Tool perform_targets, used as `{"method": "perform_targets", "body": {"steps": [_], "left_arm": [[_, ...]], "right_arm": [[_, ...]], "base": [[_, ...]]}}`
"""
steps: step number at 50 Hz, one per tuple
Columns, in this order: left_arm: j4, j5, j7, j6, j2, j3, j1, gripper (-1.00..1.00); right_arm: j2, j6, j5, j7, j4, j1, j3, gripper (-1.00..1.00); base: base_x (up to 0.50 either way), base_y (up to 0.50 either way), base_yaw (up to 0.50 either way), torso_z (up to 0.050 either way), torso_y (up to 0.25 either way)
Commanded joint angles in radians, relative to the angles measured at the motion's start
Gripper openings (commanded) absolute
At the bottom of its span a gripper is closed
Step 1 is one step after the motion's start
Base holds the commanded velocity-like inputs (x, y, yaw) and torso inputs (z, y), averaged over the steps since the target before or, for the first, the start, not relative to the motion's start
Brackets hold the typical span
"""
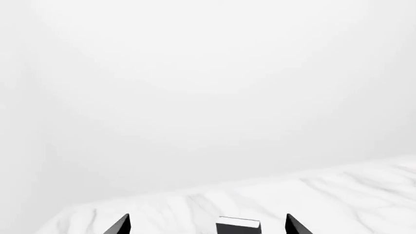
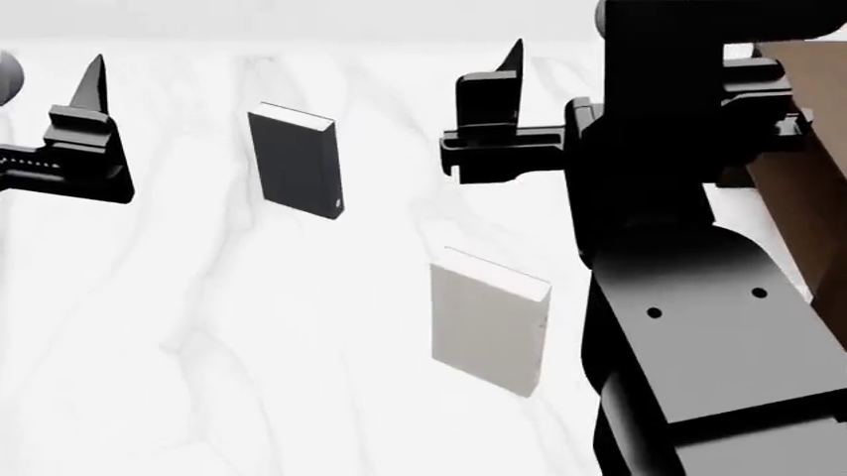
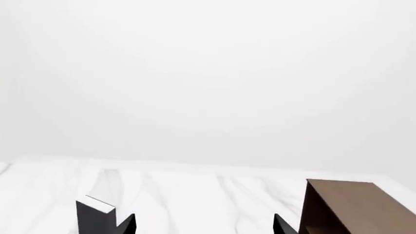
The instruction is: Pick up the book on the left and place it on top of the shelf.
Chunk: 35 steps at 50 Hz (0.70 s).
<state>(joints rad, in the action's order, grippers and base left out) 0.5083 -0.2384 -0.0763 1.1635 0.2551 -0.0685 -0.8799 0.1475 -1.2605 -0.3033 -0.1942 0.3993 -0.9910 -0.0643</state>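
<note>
Our left pincer [image 1: 207, 225] was spread wide with nothing in it. In the left wrist view its two black tips stood far apart, and the top of the black book [image 1: 238, 226] showed between them, a bit further off. Our right pincer [image 3: 204, 225] was spread wide too, and it held nothing.

In the head view, the black book [image 2: 297, 161] stood up on the white marble table [image 2: 198, 327]. It was near the far left part of the table, between our two arms. A light grey book [image 2: 489, 319] stood closer to us and more to the right. The two books were well apart. The brown shelf [image 2: 800, 178] was off at the right edge, partly hidden by our right arm. In the right wrist view we saw the brown shelf [image 3: 354, 207] on the table too.

We thought the black book would be hard and stiff, so it would not bend or squash. It looked like it was not too heavy for one pincer. Its cover looked smooth, so it could slip. It stood on a thin edge, so a bump could knock it over.

We thought the best place to hold it was near the top, with one tip on each flat cover, squeezing the thin way.
</note>
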Motion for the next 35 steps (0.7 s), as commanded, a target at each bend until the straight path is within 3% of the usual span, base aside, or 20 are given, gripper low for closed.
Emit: {"method": "perform_targets", "body": {"steps": [1, 35], "left_arm": [[-0.003, -0.003, -0.003, 0.008, 0.008, -0.004, -0.016, 1.00], [-0.003, -0.018, -0.008, 0.001, 0.017, -0.011, -0.007, 1.00]], "right_arm": [[0.007, 0.005, -0.009, 0.003, -0.016, -0.003, -0.013, 1.00], [0.022, 0.032, -0.025, -0.004, -0.023, 0.020, -0.041, 1.00]], "base": [[0.50, 0.00, 0.00, 0.000, 0.000], [0.50, 0.00, 0.00, 0.000, 0.002]]}}
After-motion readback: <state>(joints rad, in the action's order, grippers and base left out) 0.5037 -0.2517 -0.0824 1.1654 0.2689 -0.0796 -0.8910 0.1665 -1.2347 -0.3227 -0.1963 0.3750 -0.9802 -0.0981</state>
